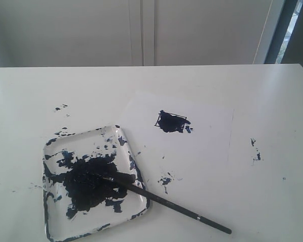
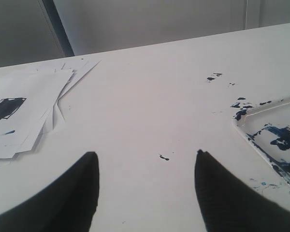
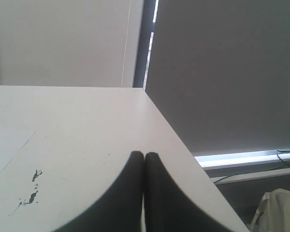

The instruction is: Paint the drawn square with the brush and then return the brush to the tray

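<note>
The brush (image 1: 161, 199) lies with its tip in the paint blotch of the tray (image 1: 81, 143), its handle crossing the rim onto the table (image 1: 272, 101). The drawn square (image 1: 171, 121) on the paper (image 1: 207, 136) is smeared dark. The left gripper (image 2: 145, 152) is spread wide and empty; the right gripper (image 3: 144, 154) is pinched together on nothing.

white table (image 1: 272, 201) flecked with dark paint spots (image 1: 165, 180); a paper sheet (image 1: 207, 141) lies on it; pale wall panels (image 1: 65, 30) behind

The left gripper (image 2: 146, 154) and the right gripper (image 3: 144, 155) both have plain matte black fingers (image 2: 217, 193), curved and tapering to narrow tips.
</note>
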You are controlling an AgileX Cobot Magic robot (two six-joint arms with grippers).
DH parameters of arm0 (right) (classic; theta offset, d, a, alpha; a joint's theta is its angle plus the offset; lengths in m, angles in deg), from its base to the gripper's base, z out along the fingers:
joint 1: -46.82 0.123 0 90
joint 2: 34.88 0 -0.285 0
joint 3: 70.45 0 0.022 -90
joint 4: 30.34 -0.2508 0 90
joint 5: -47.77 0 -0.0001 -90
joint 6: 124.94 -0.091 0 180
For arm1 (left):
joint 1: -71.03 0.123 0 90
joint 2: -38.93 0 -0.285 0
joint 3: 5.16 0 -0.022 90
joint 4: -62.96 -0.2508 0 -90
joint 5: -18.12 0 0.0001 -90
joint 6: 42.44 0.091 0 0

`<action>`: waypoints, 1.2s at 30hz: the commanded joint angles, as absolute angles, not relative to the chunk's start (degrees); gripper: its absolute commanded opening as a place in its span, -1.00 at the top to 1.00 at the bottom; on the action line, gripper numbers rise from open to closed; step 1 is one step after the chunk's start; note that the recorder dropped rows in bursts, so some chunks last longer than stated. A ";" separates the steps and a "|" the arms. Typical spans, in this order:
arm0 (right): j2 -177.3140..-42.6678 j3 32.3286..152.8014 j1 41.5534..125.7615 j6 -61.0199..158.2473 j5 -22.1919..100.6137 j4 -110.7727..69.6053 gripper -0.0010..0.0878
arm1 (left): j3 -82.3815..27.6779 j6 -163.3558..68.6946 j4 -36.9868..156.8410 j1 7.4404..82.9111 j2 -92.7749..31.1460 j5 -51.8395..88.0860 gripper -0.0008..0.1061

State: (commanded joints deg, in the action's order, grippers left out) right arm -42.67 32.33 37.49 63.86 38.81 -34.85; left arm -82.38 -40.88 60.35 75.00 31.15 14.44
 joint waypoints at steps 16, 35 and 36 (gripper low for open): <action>-42.67 32.33 37.61 63.85 36.14 -34.69 0.98 | -82.38 -40.88 60.35 75.00 31.15 14.44 -0.17; -42.67 32.33 40.82 55.06 35.00 -35.31 0.98 | -82.38 -40.88 60.35 75.00 31.15 14.44 -0.17; -42.67 32.33 41.44 55.06 35.00 -35.19 0.98 | -82.38 -40.88 60.35 75.00 31.15 14.44 -0.17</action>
State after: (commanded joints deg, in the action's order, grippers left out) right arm -42.67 32.33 41.44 55.06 35.00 -35.19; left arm -82.38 -40.88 60.35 75.00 31.15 14.44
